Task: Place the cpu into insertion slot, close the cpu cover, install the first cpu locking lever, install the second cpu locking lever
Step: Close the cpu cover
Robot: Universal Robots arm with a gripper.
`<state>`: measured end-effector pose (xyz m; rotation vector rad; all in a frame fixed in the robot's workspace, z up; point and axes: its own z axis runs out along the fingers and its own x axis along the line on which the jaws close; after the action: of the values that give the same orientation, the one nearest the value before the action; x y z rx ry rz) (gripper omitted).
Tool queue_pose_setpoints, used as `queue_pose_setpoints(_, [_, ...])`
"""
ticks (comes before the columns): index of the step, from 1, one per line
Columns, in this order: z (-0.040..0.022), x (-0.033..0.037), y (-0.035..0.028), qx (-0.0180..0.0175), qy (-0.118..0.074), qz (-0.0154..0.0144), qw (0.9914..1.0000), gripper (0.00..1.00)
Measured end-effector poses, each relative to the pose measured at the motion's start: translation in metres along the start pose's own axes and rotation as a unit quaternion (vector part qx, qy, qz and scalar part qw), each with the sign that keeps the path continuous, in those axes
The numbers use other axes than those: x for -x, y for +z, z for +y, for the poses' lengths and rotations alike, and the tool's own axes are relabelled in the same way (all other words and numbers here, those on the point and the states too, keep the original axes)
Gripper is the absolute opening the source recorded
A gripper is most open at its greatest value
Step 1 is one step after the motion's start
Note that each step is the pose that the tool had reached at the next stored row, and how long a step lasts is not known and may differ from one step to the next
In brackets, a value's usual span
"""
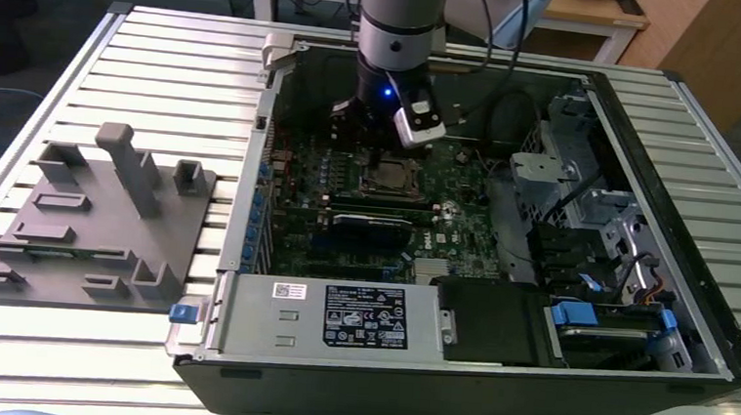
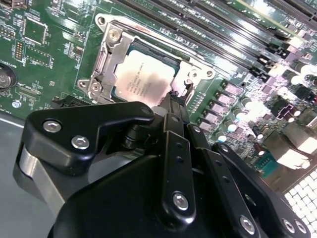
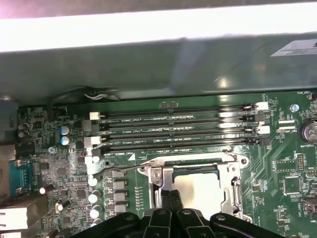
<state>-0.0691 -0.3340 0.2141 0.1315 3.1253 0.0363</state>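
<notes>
Finding the chip [image 2: 143, 82] seated in its socket [image 1: 386, 178] near the board's middle with the cover [image 2: 106, 54] down over it, I judge neither lever confirmed locked, the hand [image 2: 174, 100], fingers together on nothing, poised at the cover's edge.

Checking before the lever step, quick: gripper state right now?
Gripper: closed, tips together at the edge of the cpu cover.
</notes>
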Motion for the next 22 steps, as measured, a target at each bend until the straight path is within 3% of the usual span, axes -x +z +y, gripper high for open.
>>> queue_pose_setpoints(15, [0.0044, 0.0128, 0.0005, 0.0000, 0.000, 0.0000, 1.00000, 0.10])
queue_pose_setpoints(22, [0.0043, 0.0138, 0.0005, 0.0000, 0.000, 0.0000, 1.00000, 0.10])
